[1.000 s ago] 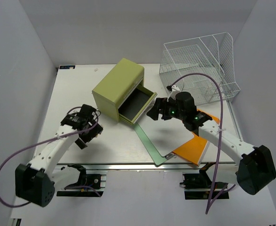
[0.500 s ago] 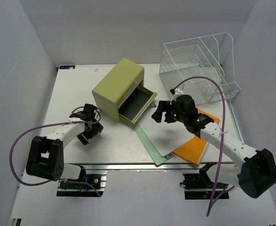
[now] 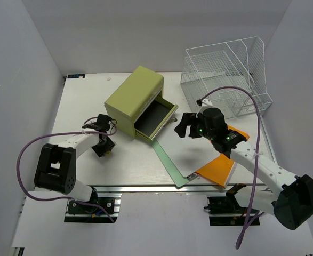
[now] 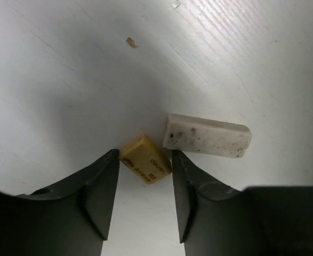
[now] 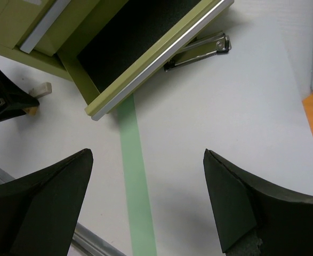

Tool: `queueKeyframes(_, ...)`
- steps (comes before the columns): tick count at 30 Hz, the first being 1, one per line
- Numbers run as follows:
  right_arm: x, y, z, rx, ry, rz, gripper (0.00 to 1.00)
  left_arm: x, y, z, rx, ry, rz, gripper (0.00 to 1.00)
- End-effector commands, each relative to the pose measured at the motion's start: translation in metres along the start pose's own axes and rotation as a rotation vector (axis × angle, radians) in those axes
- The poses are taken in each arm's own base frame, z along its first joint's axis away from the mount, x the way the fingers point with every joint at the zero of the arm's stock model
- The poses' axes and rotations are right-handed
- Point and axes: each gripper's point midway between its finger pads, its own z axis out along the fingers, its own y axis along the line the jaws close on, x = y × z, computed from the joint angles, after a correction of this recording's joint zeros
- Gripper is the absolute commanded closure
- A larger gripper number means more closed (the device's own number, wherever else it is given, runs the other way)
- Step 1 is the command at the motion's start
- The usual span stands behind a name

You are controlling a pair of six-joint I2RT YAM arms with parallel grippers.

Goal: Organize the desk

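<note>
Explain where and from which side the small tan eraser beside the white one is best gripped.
Grip the tan eraser across its two long flat sides, coming straight down from above. It lies flat on the desk, tilted, one corner near the white eraser, so a finger should avoid that end. The left hand already straddles it this way.

1. The light is bright, even and white, falling from above; the desk (image 3: 81, 106) shows no harsh glare.
2. In the left wrist view a soft grey shadow spreads ahead of the left pincer (image 4: 145, 161), upper left.
3. That pincer's fingers (image 4: 100, 186) look dark and slightly blurred, while the surface ahead is sharp.
4. The right pincer's fingers (image 5: 49, 197) are black and soft-edged.
</note>
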Motion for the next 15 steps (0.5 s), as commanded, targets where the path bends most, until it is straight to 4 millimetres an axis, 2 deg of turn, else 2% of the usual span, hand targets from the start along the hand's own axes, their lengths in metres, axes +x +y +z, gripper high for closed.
queueKeyframes(1,-0.012,-0.003,-0.008,0.025,-0.058,-0.019,0.11,0.014,0.012,0.008,-0.025,0.04,-0.002,0.48)
queueKeyframes(8,-0.015,-0.002,-0.015,0.016,-0.079,-0.021,0.11,0.021,0.008,-0.005,0.045,0.065,0.005,0.78)
queueKeyframes(9,-0.015,-0.001,-0.016,0.013,-0.078,-0.024,0.11,0.023,0.002,-0.012,0.09,0.083,0.008,0.83)
queueKeyframes(10,-0.015,-0.001,-0.017,0.013,-0.079,-0.03,0.11,0.026,-0.001,-0.018,0.124,0.096,0.034,0.94)
queueKeyframes(12,-0.015,-0.002,-0.021,0.011,-0.087,-0.041,0.11,0.029,-0.013,-0.032,0.193,0.092,0.072,1.0)
queueKeyframes(15,-0.014,-0.007,-0.027,0.037,-0.098,-0.051,0.11,0.033,-0.042,-0.074,0.322,0.003,0.227,1.0)
